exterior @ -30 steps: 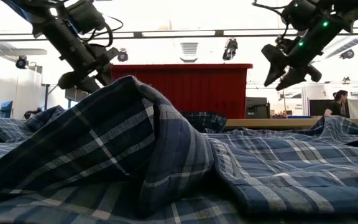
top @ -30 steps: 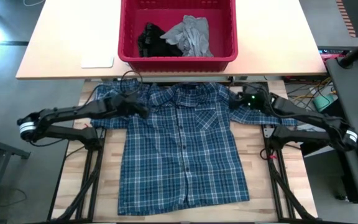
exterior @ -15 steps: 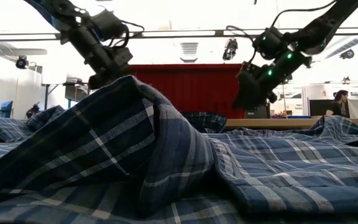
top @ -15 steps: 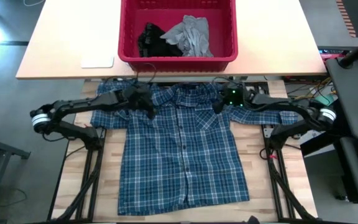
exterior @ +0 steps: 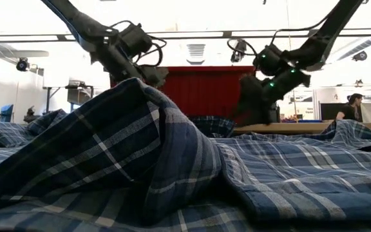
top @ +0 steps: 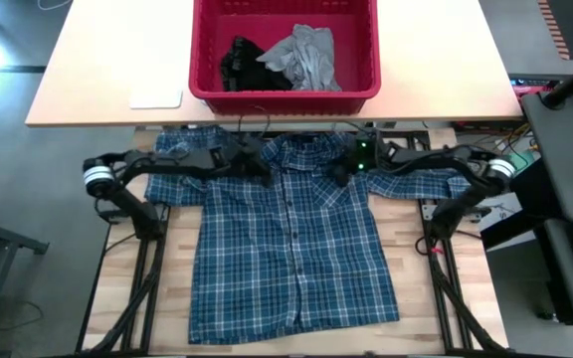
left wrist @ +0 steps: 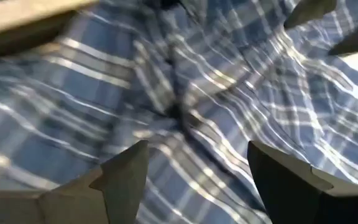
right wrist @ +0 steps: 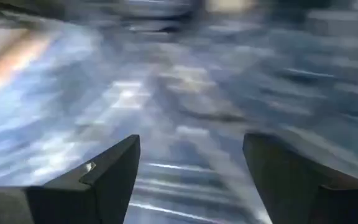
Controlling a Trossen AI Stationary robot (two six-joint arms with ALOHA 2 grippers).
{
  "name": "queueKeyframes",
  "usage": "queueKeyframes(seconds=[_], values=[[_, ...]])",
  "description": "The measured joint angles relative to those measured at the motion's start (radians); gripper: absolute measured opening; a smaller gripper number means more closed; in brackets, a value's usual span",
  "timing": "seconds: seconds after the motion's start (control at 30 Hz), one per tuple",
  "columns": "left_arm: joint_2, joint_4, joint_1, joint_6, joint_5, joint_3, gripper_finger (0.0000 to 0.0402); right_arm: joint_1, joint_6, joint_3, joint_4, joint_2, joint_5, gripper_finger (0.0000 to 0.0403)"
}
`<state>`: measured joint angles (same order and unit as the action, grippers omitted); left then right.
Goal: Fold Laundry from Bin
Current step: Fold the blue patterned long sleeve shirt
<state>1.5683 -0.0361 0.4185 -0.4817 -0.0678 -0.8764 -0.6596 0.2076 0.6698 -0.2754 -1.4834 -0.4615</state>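
Above the plaid shirt [top: 291,239] collar end (the collar visible between them), left gripper [top: 264,171] and right gripper [top: 334,173] hover, fingers spread, grasping nothing.

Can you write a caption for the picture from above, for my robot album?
Two open grippers, left and right, hover over the plaid shirt's collar end, red bin behind.

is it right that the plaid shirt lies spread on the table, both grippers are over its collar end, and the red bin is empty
Not quite: the red bin is not empty. The high view shows a light grey T-shirt and a small black garment inside it. The rest holds: the plaid shirt lies spread on the table, with the left gripper and right gripper over its collar end.
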Motion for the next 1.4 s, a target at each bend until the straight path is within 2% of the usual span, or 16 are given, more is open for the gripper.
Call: queueKeyframes(seconds=[0.07,0.1,0.13,0.27,0.4,0.53,0.8,0.87,1.07,1.2,1.27,1.4], values=[[0.026,-0.003,-0.043,-0.003,0.023,-0.007,0.0253,0.025,-0.004,0.03,-0.035,-0.046,-0.156,0.0269],[0.039,-0.018,-0.07,0.0,0.037,-0.012,0.025,0.043,-0.024,0.046,-0.04,-0.068,-0.179,0.0266],[0.051,-0.038,-0.099,0.012,0.041,-0.013,0.0248,0.061,-0.061,0.067,-0.04,-0.089,-0.157,0.0262],[0.102,-0.113,-0.192,-0.01,0.025,-0.006,0.0242,0.11,-0.232,0.197,-0.011,-0.188,0.085,0.0251],[0.113,-0.094,-0.264,-0.071,0.001,0.014,0.024,0.136,-0.364,0.37,0.066,-0.275,0.232,0.0236],[0.11,-0.112,-0.332,-0.078,-0.029,0.049,0.0239,0.134,-0.533,0.553,0.263,-0.385,0.284,0.0193],[0.105,-0.068,-0.398,-0.019,-0.061,0.124,0.0239,0.143,-0.809,0.917,0.542,-0.597,0.312,0.0049],[0.11,-0.058,-0.399,0.022,-0.063,0.13,0.0239,0.151,-0.862,0.997,0.607,-0.661,0.357,0.002],[0.123,-0.044,-0.399,0.092,-0.08,0.131,0.0239,0.183,-0.99,1.243,0.625,-0.822,0.527,0.0012],[0.125,-0.038,-0.398,0.092,-0.1,0.132,0.0239,0.182,-0.959,1.425,0.592,-0.919,0.751,0.0012],[0.125,-0.036,-0.398,0.092,-0.101,0.133,0.0239,0.181,-0.919,1.495,0.615,-0.941,0.811,0.0012],[0.125,-0.037,-0.399,0.092,-0.108,0.133,0.0239,0.171,-0.881,1.575,0.678,-0.93,0.803,0.0012]])
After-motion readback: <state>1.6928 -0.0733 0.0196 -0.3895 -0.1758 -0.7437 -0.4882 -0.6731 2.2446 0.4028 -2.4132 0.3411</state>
